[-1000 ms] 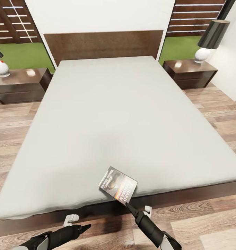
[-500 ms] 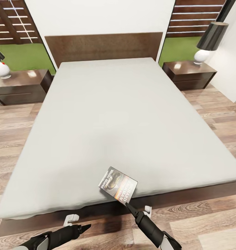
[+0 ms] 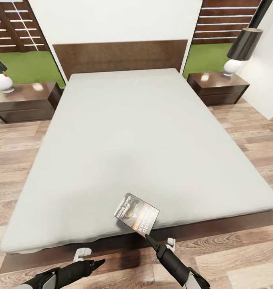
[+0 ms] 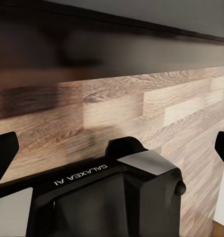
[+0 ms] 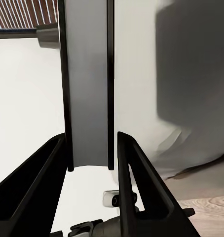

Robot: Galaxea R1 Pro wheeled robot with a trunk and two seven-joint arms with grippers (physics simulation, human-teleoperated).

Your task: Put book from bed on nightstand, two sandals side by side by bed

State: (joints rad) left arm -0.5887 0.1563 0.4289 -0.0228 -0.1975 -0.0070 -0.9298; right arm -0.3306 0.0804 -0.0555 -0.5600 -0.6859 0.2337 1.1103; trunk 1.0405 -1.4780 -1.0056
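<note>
The book (image 3: 136, 212), dark-covered with an orange band, hangs tilted over the foot edge of the bed (image 3: 132, 132). My right gripper (image 3: 147, 237) is shut on its lower corner. In the right wrist view the book (image 5: 87, 84) stands edge-on between the black fingers (image 5: 43, 168). My left gripper (image 3: 100, 262) hovers low over the wood floor in front of the bed's dark frame (image 4: 117, 44), open and empty, its fingertips spread wide in the left wrist view. One nightstand (image 3: 24, 102) stands left of the headboard, another nightstand (image 3: 218, 86) right of it. The sandals are out of view.
Each nightstand carries a white-based lamp with a black shade, the left lamp (image 3: 1, 78) and the right lamp (image 3: 240, 48). Wood-plank floor (image 3: 248, 136) runs along both sides of the bed. Two small white pieces (image 3: 83, 252) are parts of my own arms.
The whole picture has shifted slightly, so the camera moved; the bed looks a little farther. The book and both grippers keep their places in the picture.
</note>
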